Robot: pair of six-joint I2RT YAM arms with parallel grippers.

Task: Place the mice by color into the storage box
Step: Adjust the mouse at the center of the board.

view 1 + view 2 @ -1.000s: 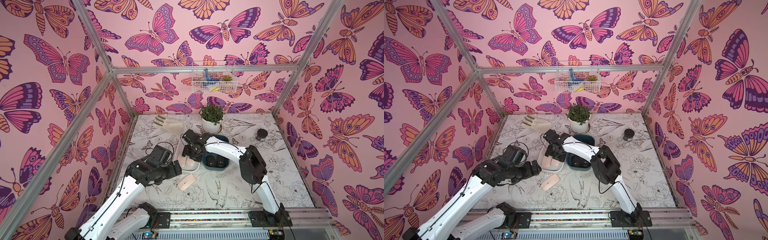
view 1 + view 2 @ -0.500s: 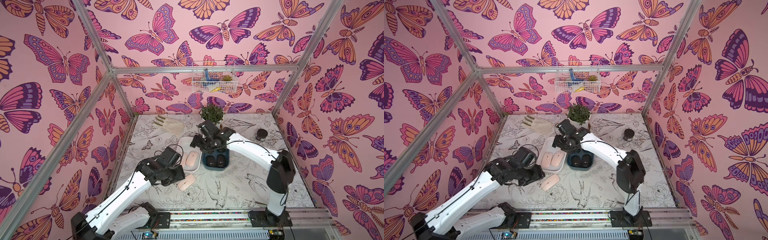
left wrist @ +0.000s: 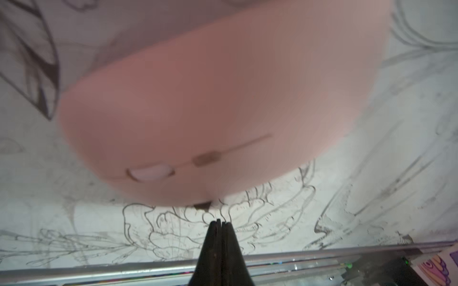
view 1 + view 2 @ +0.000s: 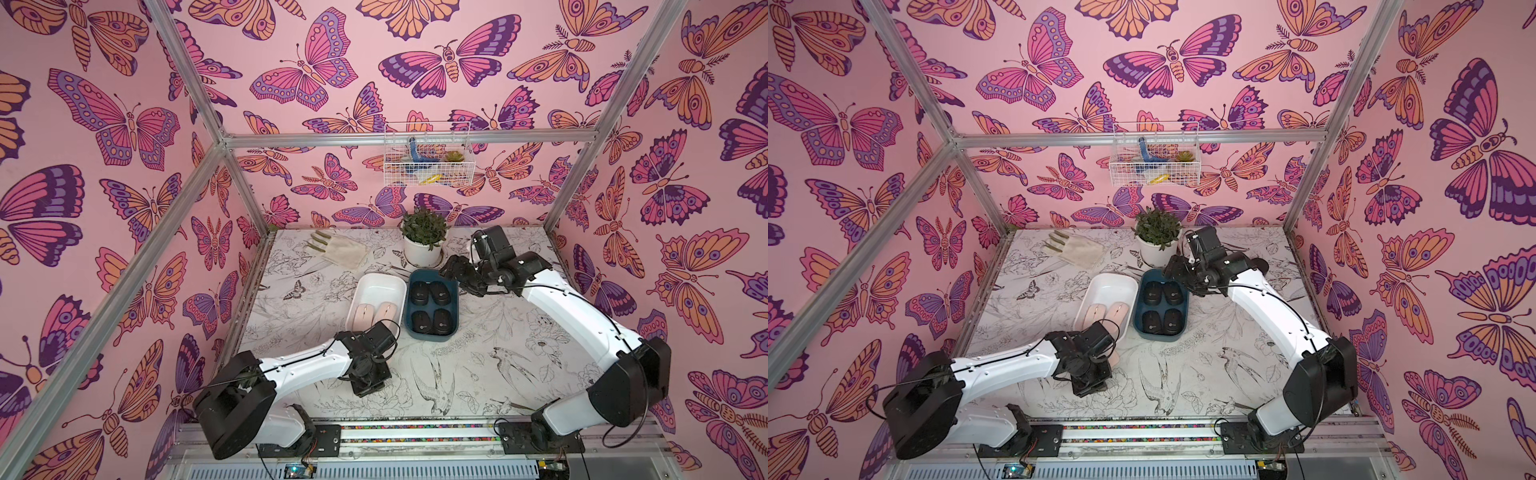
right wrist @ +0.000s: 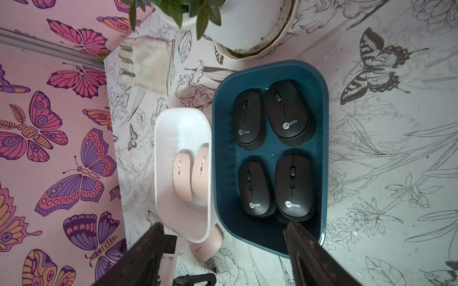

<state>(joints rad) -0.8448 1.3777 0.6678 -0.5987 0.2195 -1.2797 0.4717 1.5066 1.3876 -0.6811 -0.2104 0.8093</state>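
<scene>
Pink, the last mouse (image 3: pixel 198 111) lies outside the white box (image 4: pixel 380 291) at its 6 o'clock, the left gripper (image 3: pixel 219 222) clenched empty beside it, perhaps to nudge it; the right gripper (image 5: pixel 224 225) hangs released.

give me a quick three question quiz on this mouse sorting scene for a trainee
1. How many black oval plastic computer mice lie in the dark blue plastic tray?
2. True or false: the right tool stands open.
3. Where is the third pale-pink flat mouse? A) on the printed table, outside the white plastic tray B) inside that tray C) among the black mice
Key: 1 four; 2 true; 3 A
</scene>
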